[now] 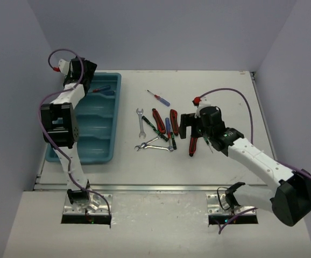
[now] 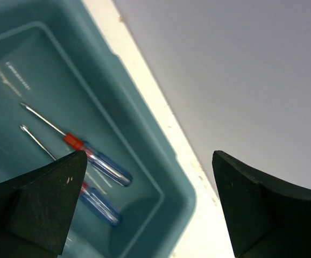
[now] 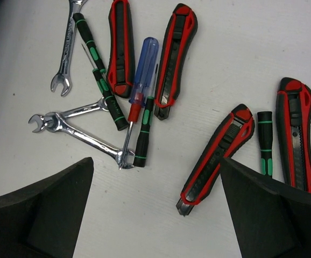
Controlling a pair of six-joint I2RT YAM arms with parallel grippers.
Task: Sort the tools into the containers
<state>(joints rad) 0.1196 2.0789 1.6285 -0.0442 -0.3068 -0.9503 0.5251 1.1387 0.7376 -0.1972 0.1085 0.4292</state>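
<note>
broadly, from the top view the teal-blue rectangular plastic tray [image 1: 99, 123] lies at nine o'clock on the white table [image 1: 220, 86], its long moulded compartments smooth and glossy. the left gripper [image 1: 85, 72] hangs over its far end, jaws spread and nothing in them, above two blue-and-red-handled screwdrivers [image 1: 103, 90] lying in the farthest compartment. the other tools sit in a loose heap at the table's centre, with one slim blue-and-red screwdriver [image 1: 159, 98] apart at twelve o'clock of it. the right gripper [image 1: 190, 129] hovers at three o'clock of the heap, likewise released. from the left wrist view, the two screwdrivers show thin steel shafts and clear blue handles that look round enough to roll. the wide black fingers [image 2: 37, 204] straddle the tray's rim, so a careless descent could, i judge, knock the wall and shift the tray. from the right wrist view, silver open-end wrenches [image 3: 47, 122] cross one another, black-and-green ribbed screwdrivers [image 3: 99, 70] and a clear blue-handled screwdriver [image 3: 143, 70] overlap them, and red-and-black plastic utility knives [image 3: 216, 156] lie at four o'clock. the likely trouble is a pinch catching two overlapped tools at once, or flat, slick wrench steel slipping from the pads. a knife dragged by its neighbour could also scatter the heap.
</note>
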